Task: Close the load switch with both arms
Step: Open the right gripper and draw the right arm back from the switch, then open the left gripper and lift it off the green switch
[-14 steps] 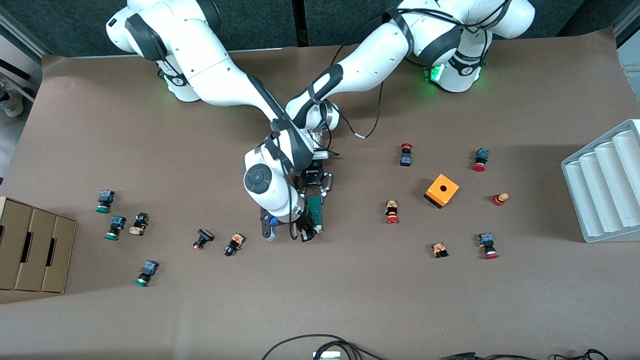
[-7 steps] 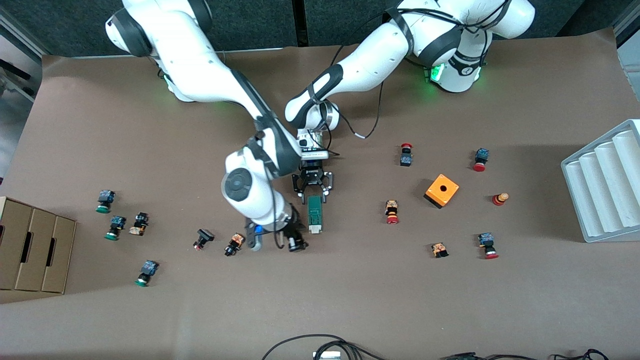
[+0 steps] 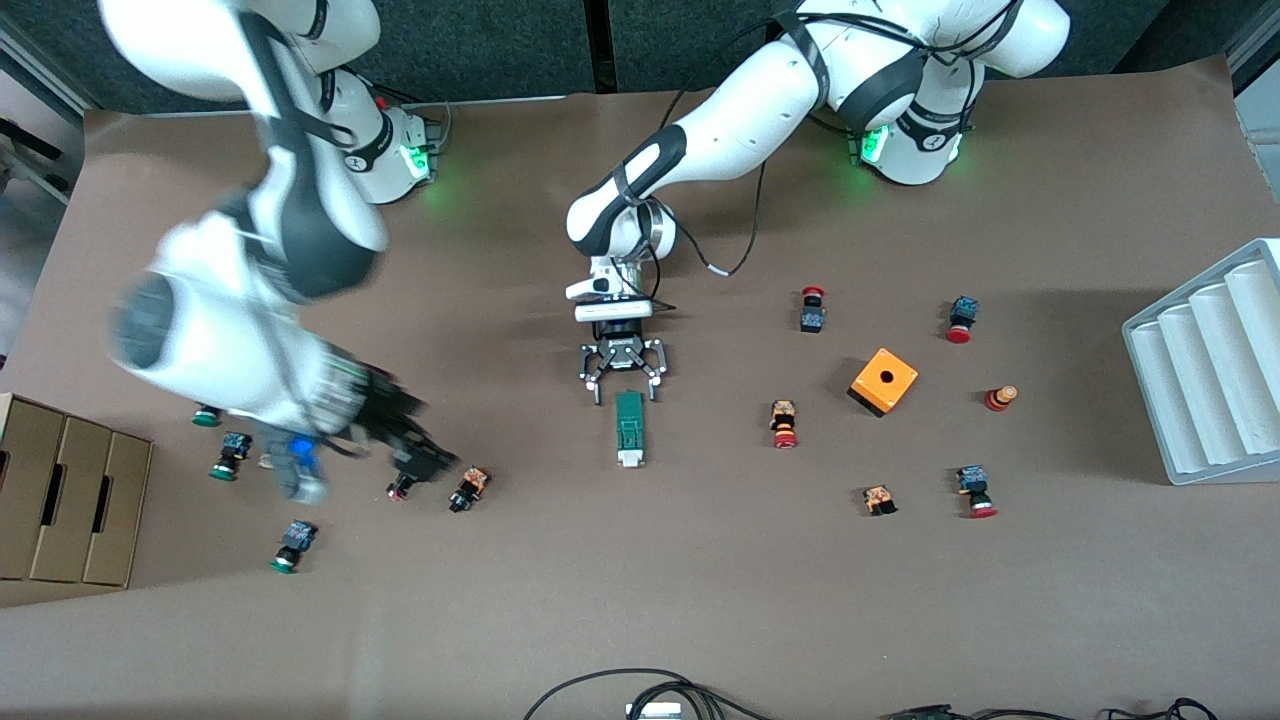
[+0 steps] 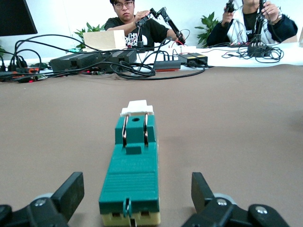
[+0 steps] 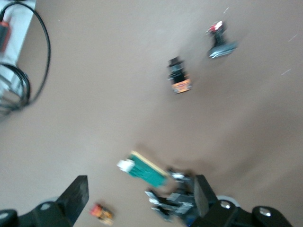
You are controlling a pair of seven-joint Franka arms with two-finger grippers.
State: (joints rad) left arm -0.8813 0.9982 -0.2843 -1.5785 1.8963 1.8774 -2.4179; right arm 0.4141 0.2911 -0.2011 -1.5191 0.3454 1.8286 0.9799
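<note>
On brown table [image 3: 700,600], load switch [image 3: 629,429] lies before open left end effector [image 3: 624,390].

We're in a robotics lab. 2 white arms [image 3: 700,130] work a brown table [image 3: 640,600], while 2 operators [image 4: 130,23] sit at cabled control rigs [image 4: 161,16].

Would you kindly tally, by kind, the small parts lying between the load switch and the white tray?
Red-capped push buttons: 4
Red knob with pale top: 1
Capless orange-and-black block: 1
Orange cube: 1
Total: 7
</note>
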